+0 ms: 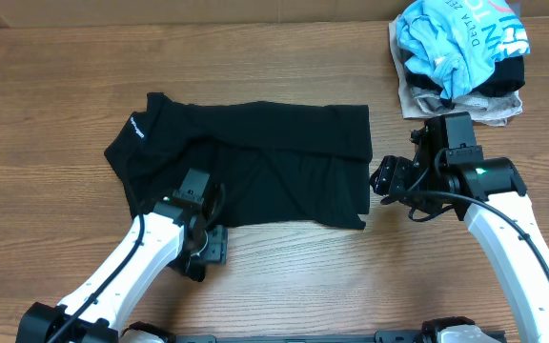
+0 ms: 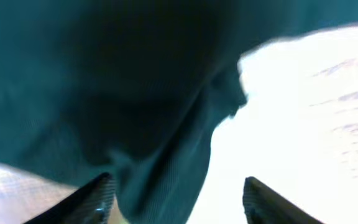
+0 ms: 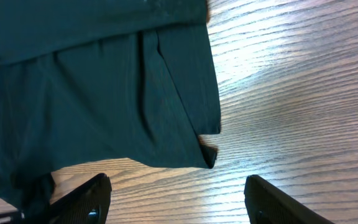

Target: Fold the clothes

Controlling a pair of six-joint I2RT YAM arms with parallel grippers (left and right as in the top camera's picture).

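Observation:
The clothes (image 1: 274, 162), a black shirt, lie partly folded in a wide rectangle on the wooden table (image 1: 55, 67), with small white lettering (image 1: 137, 127) near the left end. My left gripper (image 1: 203, 195) is down over the shirt's front left part. In the left wrist view its jaws (image 2: 179, 186) stand apart with a ridge of the clothes (image 2: 104, 81) between them, close to the left finger. My right gripper (image 1: 381, 179) hovers just off the shirt's right edge. It is open (image 3: 176, 186) over bare wood, with the corner of the clothes (image 3: 92, 81) just ahead of it.
A pile of other garments sits at the back right: a light blue tee (image 1: 456, 38) with white lettering on top, a beige garment (image 1: 416, 95) under it and something dark (image 1: 505, 74) beside it. The table's front edge lies near both arm bases.

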